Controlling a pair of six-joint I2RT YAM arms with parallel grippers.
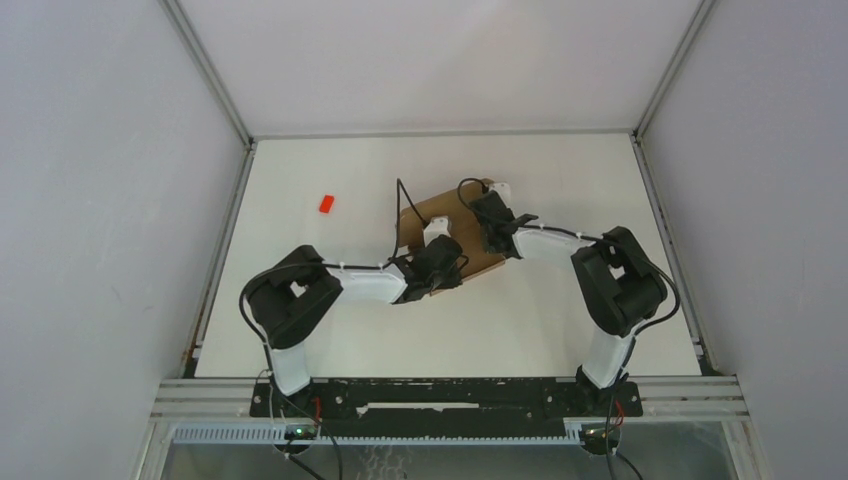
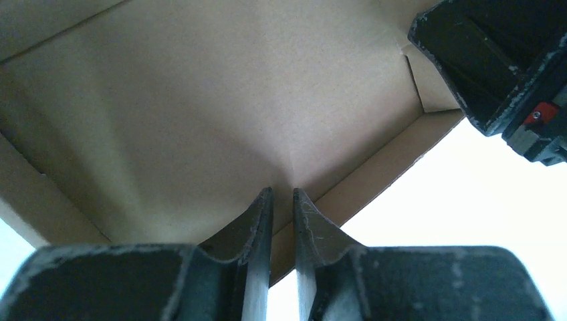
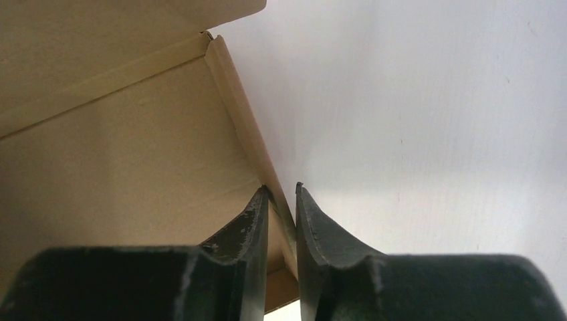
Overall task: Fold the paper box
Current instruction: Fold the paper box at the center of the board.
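2 robot arms reach from the near edge of a white worktop (image 1: 560, 330) to 1 paper box (image 1: 447, 208) of plain brown cardboard lying near the middle. Seen from above, the left arm (image 1: 365, 283) meets the box at its near left edge. The right arm (image 1: 552, 243) meets it at its right edge, by the near corner.

The left jaws are almost together, with only a thin slit between the 2 dark fingers (image 2: 257, 221). A low side wall of the box runs behind that slit, and the left jaws pinch nothing. A broad brown panel fills the left wrist view beyond the fingertips, and a black part of the right arm shows at the upper right there.

The right jaws are likewise drawn close, pinching a thin wall of the box that passes between their tips. The panel lies to their left and bare worktop to their right.

1 small red block (image 1: 326, 203) sits well apart, left of the box.
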